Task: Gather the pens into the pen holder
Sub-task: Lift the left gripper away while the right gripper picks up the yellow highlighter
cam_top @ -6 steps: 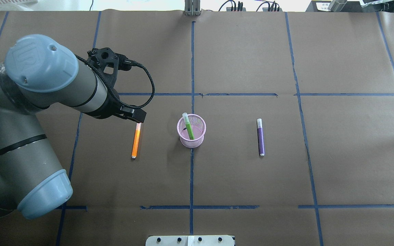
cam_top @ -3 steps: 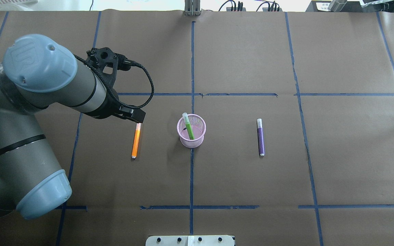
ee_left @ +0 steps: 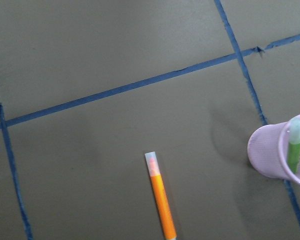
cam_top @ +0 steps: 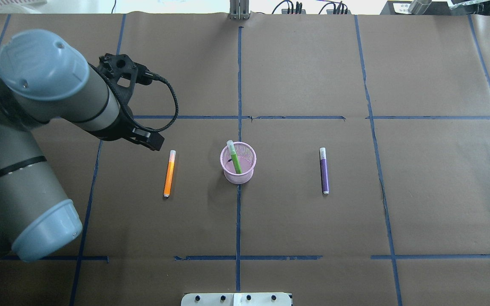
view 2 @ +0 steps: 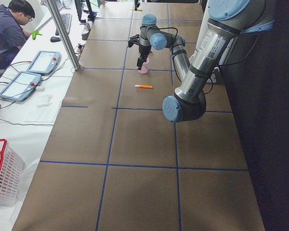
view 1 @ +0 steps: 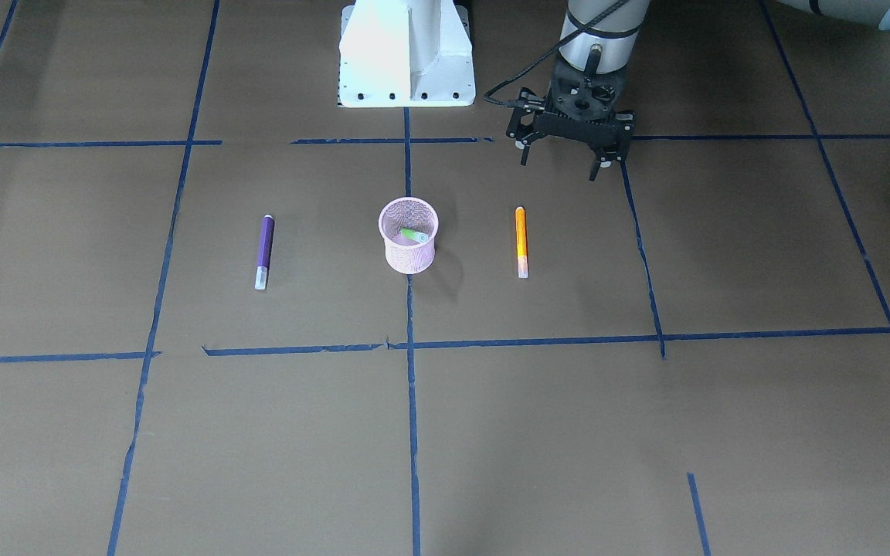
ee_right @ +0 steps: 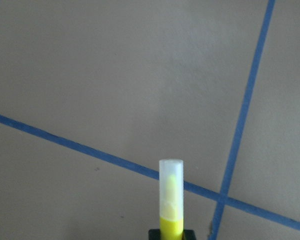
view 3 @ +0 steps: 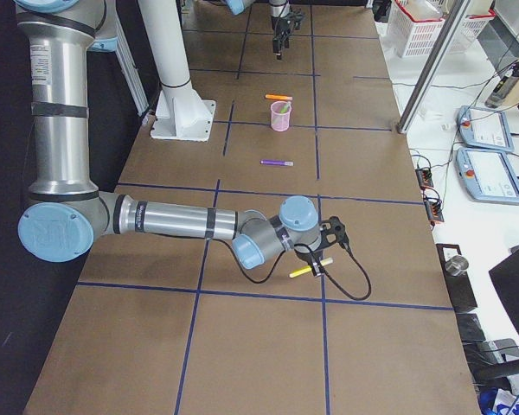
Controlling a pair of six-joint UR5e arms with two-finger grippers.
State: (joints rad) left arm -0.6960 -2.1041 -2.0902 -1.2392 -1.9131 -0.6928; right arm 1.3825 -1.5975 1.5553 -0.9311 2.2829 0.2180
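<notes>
Left end effector, spread and empty, hovers near the orange pen beside the pen holder; next, I judge: move away, leave the pen on the table.

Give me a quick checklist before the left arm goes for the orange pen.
1. The left gripper is open and empty: ok.
2. It is centred over the orange pen: not ok, it hangs off to the pen's left.
3. The orange pen lies flat, apart from the pen holder: ok.
4. The pen holder is upright, with room beside the green pen: ok.
5. The right gripper is far from the holder and has the yellow pen in its grip: ok.
</notes>
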